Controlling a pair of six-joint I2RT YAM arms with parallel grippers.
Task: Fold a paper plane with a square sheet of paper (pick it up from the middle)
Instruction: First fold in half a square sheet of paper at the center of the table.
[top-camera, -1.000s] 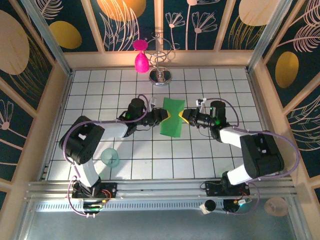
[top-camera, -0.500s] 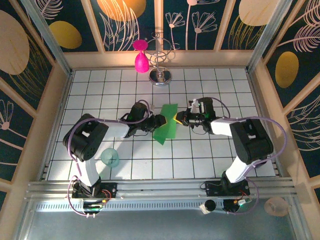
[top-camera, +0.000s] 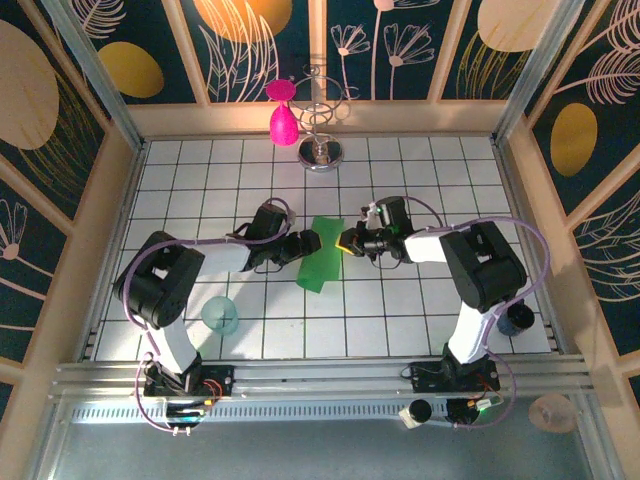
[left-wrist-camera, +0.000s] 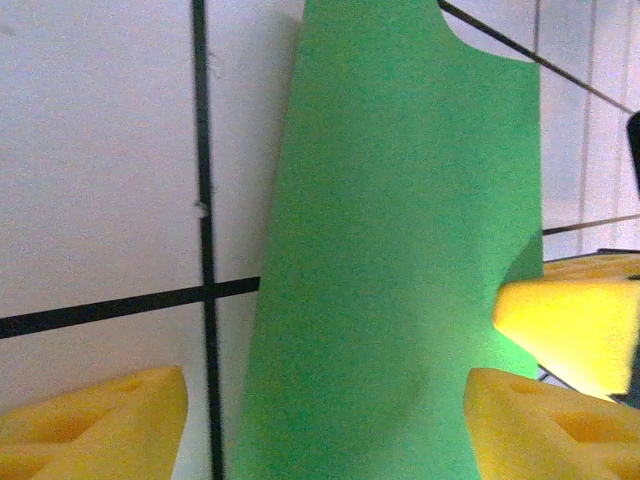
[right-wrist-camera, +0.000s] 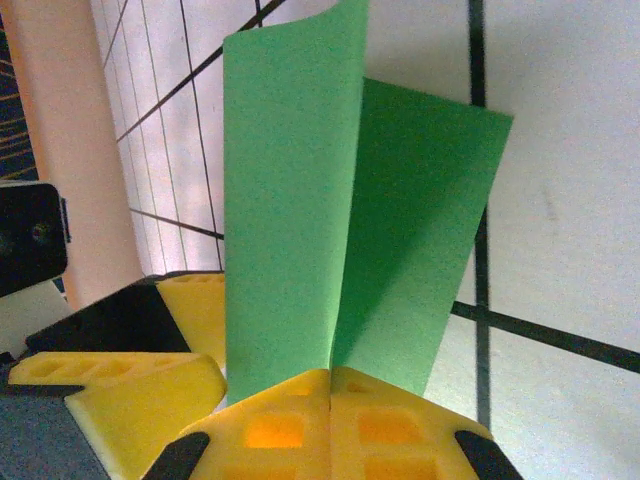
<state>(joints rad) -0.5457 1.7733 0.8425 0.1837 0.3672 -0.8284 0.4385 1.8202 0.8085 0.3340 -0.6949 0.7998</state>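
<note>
Over desk (top-camera: 200, 180) centre, from above: square sheet of paper (top-camera: 322, 262) folded narrow, long axis running roughly 12 to 6 with a slight lean toward 1 and 7. Flanked at 9 o'clock by the left claw (top-camera: 312, 243) and at 3 o'clock by the right claw (top-camera: 348, 242), both level with the upper half. Right claw against the paper's edge, left claw just beside it. Too small here to judge either opening.

Through the left wrist camera: green sheet (left-wrist-camera: 400, 260) rising from 6 toward 12 over pale tiles, between the two yellow pads of the left claw (left-wrist-camera: 320, 440). Pads spread wide, one at 7 o'clock clear of the paper, the other at 5 o'clock right by its edge, with contact there hard to call. Nothing gripped. At 3 o'clock, belonging to the right claw, one pad (left-wrist-camera: 570, 325) against the sheet's side.

Through the right wrist camera: right claw (right-wrist-camera: 330, 395) at 6 o'clock, pads pressed together and clamped on the fold line. Two green leaves (right-wrist-camera: 290, 200) fanning up from the pinch toward 12 and 1, off the tiles. At 8 o'clock, the left claw's pads (right-wrist-camera: 120, 385), apart, just beside the nearer leaf.

By judgement: paper carried by the right claw alone. Probably next for the left claw, with the sheet at its 12 o'clock: closing on or pressing a leaf along the crease.
</note>
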